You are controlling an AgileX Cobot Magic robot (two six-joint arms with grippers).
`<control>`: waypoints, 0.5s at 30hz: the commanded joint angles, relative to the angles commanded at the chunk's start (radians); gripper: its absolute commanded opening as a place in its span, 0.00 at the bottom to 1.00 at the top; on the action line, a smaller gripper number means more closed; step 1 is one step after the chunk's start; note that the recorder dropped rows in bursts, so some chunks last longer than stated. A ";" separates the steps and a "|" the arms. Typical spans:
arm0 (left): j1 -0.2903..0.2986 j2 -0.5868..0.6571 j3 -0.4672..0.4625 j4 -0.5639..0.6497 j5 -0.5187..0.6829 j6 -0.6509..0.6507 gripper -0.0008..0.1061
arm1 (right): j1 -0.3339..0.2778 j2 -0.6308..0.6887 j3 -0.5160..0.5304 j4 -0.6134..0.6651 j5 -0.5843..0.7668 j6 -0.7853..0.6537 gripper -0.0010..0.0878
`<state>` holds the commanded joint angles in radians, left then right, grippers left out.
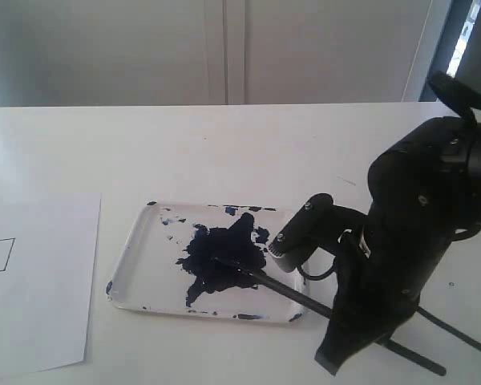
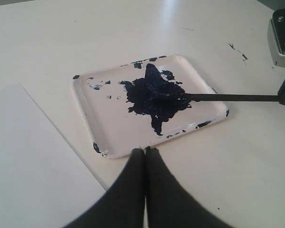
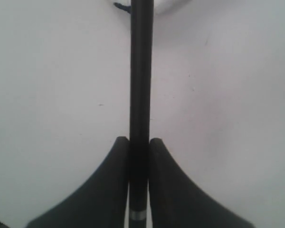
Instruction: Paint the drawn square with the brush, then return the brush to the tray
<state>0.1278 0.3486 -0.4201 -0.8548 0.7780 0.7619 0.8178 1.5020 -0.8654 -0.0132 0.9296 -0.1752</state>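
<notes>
White table [image 1: 224,144], blue-blotted tray [image 1: 144,269], paper sheet [image 1: 40,313]

Bright, flat daylight fills the exterior view; a bright strip [image 1: 470,32] at the upper right is blown out and the white counter [image 1: 224,144] nearly loses its texture. Shadows are faint and soft, while the right arm [image 1: 417,233] reads as a detail-less black mass. In the left wrist view a pale sheen streaks the counter and the left pincer [image 2: 145,154] is blurred. The right wrist view shows the brush [image 3: 141,71] soft-edged against overexposed, pinkish counter
</notes>
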 joint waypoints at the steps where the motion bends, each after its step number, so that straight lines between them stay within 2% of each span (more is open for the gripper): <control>1: 0.000 0.000 0.000 0.000 0.000 0.000 0.01 | 0.000 0.000 0.000 0.008 0.002 -0.007 0.01; 9: 0.000 0.000 0.000 0.000 0.000 0.000 0.01 | 0.000 0.000 0.000 0.005 -0.049 -0.007 0.01; 15: 0.000 0.000 0.000 0.000 0.000 0.000 0.01 | 0.000 0.006 0.000 -0.126 -0.058 0.052 0.01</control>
<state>0.1278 0.3486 -0.4201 -0.8548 0.7780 0.7619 0.8178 1.5076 -0.8654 -0.1395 0.8717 -0.1234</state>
